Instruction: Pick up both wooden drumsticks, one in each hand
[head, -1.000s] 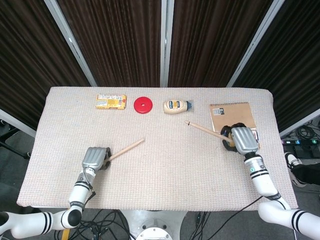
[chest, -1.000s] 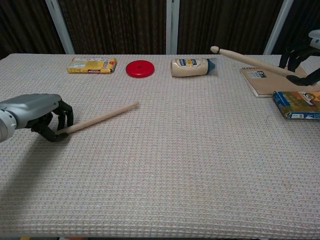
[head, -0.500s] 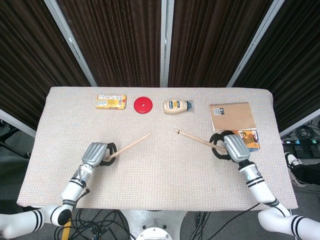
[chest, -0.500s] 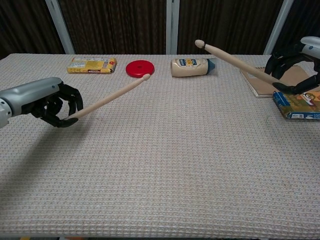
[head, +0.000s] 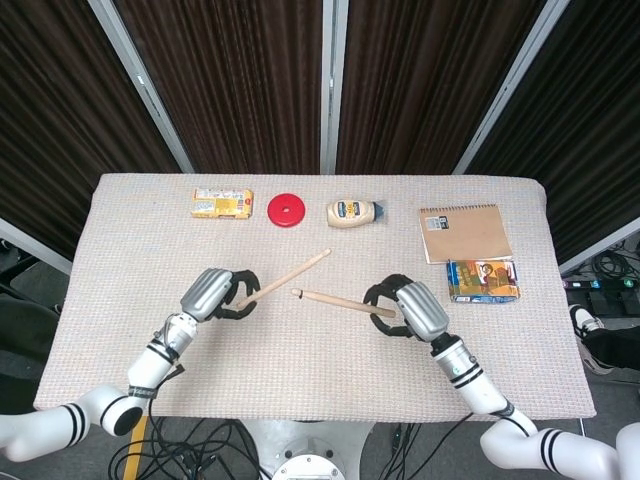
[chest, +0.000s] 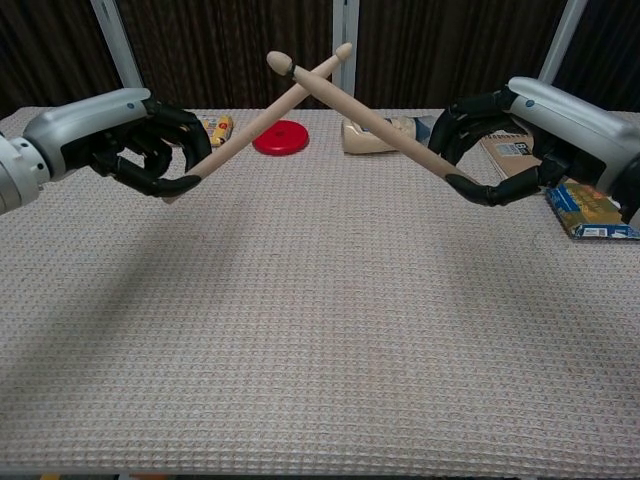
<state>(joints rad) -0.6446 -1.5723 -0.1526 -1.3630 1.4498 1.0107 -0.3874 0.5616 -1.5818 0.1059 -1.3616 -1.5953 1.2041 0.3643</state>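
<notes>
Drumsticks (chest: 262, 118) up-tilted, tips crossing mid-air.

A rectangular table (head: 120, 330) covered in a pale beige waffle-weave cloth carries everything here. Along its far edge lie three things in a row: a flat yellow snack packet (head: 222, 203) at the left, a round red plastic disc (head: 286, 210) just beside it, and a cream squeeze bottle with a blue label (head: 352, 213) on its side. Toward the right end rests a brown spiral-bound notebook (head: 464, 233), and touching its near edge lies a small colourful printed box (head: 482, 279).
</notes>
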